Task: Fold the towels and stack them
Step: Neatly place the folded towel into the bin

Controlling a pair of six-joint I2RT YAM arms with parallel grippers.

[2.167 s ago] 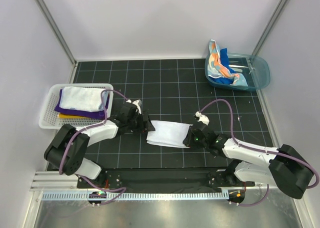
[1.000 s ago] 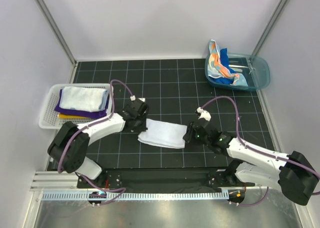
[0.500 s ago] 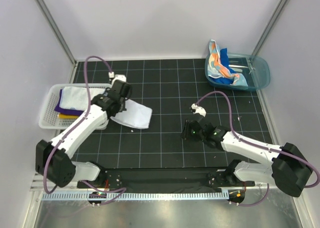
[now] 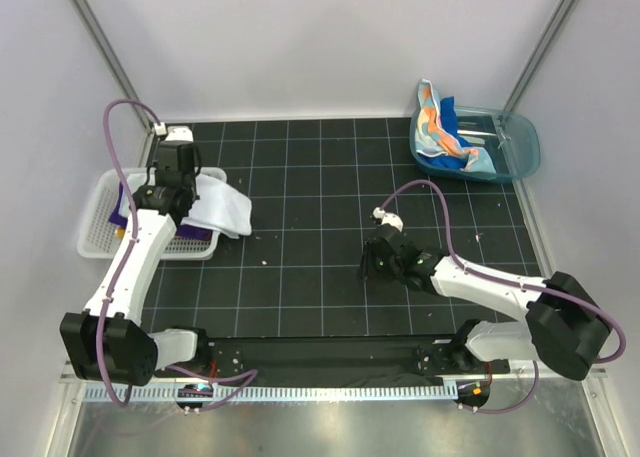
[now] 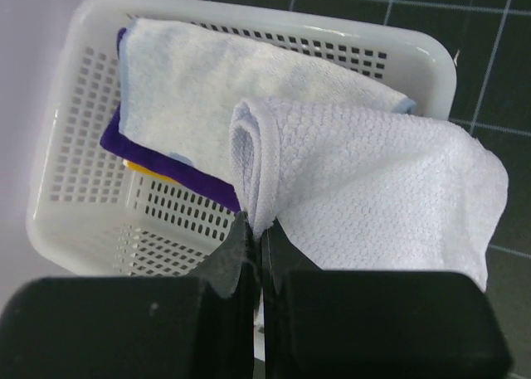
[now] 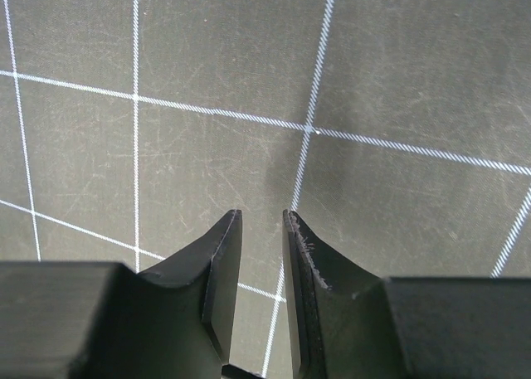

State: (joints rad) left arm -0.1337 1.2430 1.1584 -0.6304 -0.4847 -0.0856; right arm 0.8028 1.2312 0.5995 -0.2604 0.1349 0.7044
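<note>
Pale walls close in a black gridded worktop (image 4: 330, 177). A white mesh basket (image 5: 75, 147) stands at its left edge and a teal tub (image 4: 520, 142) in the far right corner.

The main risk is a bad landing. The folded white towel (image 5: 365, 180) hangs across the basket's right rim, partly above the stack and partly out over the worktop. If it were let go here, it would probably drape over the rim or slide off outside. It is also pinched only at its rolled fold, so the loose layers could fall open on the way down and spoil the fold. A drooping corner might snag the rim too. To land squarely, it seems to need carrying further toward the left edge.

The left hand (image 5: 259, 230) is clamped tight on that rolled fold and holds the towel clear of the stack. Below it, in the basket, a pale blue-white towel (image 5: 191, 80) lies over a purple towel (image 5: 158, 159), and a sliver of yellow towel (image 5: 153, 172) shows underneath.

The right hand (image 6: 261, 230) hovers low near the middle of the worktop, its fingers a narrow slit apart. It holds nothing.

In the tub, a spotted towel (image 4: 432, 117) and a bright blue towel (image 4: 452, 127) lie unfolded.
</note>
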